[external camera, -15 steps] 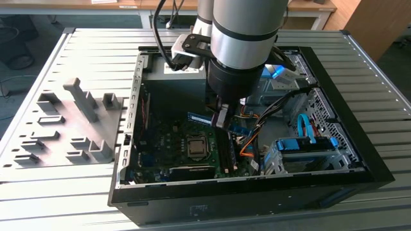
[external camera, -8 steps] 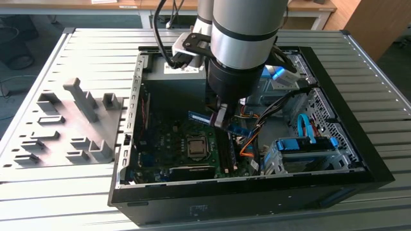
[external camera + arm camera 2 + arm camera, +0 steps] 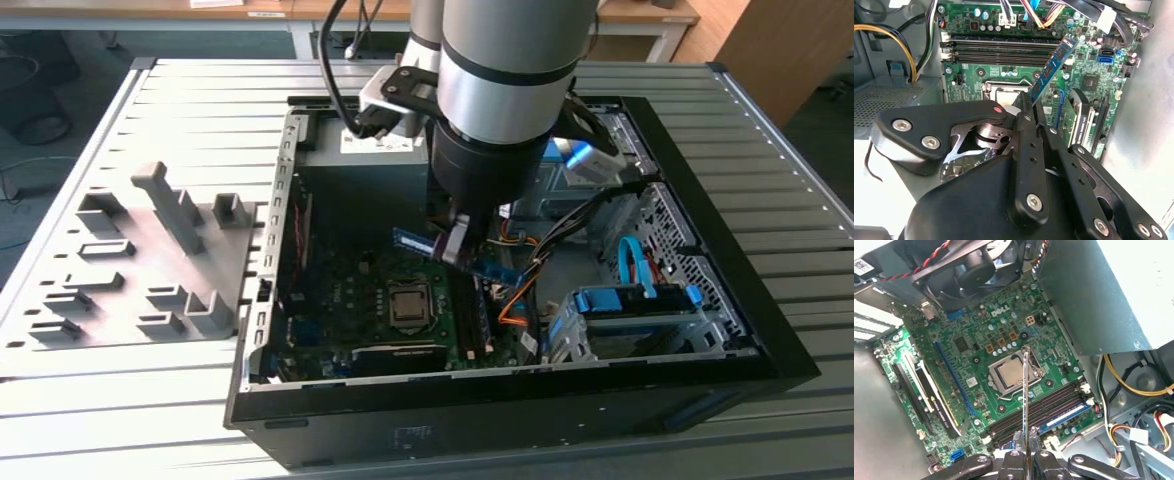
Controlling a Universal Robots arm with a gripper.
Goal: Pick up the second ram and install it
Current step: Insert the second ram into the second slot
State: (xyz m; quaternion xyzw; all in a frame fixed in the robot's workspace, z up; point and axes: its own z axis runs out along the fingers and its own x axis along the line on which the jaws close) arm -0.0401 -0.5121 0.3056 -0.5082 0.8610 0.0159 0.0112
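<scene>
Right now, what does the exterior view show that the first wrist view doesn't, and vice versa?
Exterior view adds the grey parts tray beside the computer case and the blue drive cage. First wrist view adds the case fan and a red-black twisted wire. Both share the gripper shut on the memory stick over the green motherboard and its processor socket.

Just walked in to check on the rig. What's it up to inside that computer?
The robot arm's gripper is shut on a thin, long, dark blue-green memory stick and holds it in the air inside the open black computer case. The stick hangs over the green motherboard, close to the square metal CPU socket and the long black memory slots. It is not yet seated in a slot.
</scene>
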